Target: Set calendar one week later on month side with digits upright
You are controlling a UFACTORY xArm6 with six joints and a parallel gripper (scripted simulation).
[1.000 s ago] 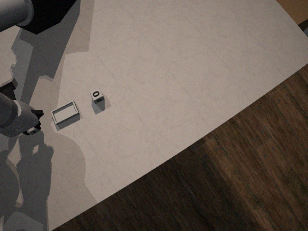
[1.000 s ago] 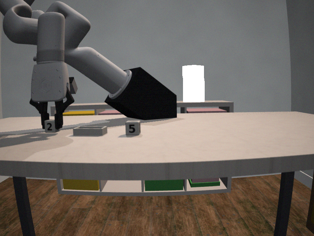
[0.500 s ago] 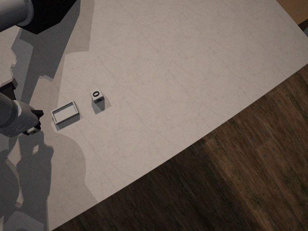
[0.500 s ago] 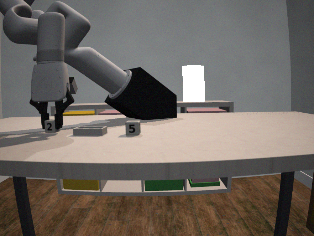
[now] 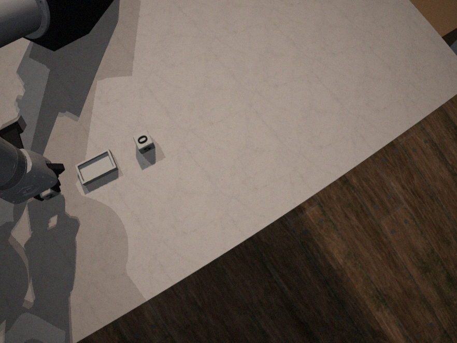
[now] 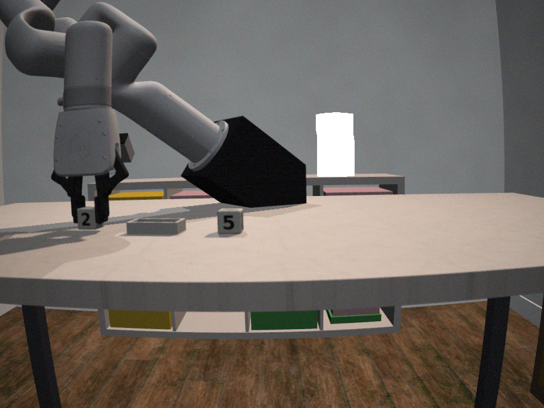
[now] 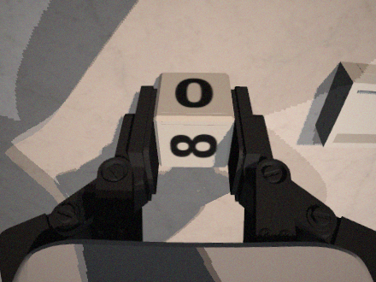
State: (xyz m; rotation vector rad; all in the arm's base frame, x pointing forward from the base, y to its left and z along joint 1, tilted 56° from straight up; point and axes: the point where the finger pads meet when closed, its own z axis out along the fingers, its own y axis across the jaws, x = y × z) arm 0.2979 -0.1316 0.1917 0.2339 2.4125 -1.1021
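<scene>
Cube [image 5: 48,194] [image 6: 87,218] [image 7: 193,124] gripped between part-open jaws

Between the earlier pictures and now, no change can be made out in the top or exterior view, any shift of the grey arm's black-fingered gripper [image 5: 49,186] [image 6: 90,217] [image 7: 193,109] or its numbered white cube [image 5: 48,194] [image 6: 86,218] [image 7: 193,121] being too small to tell.
</scene>
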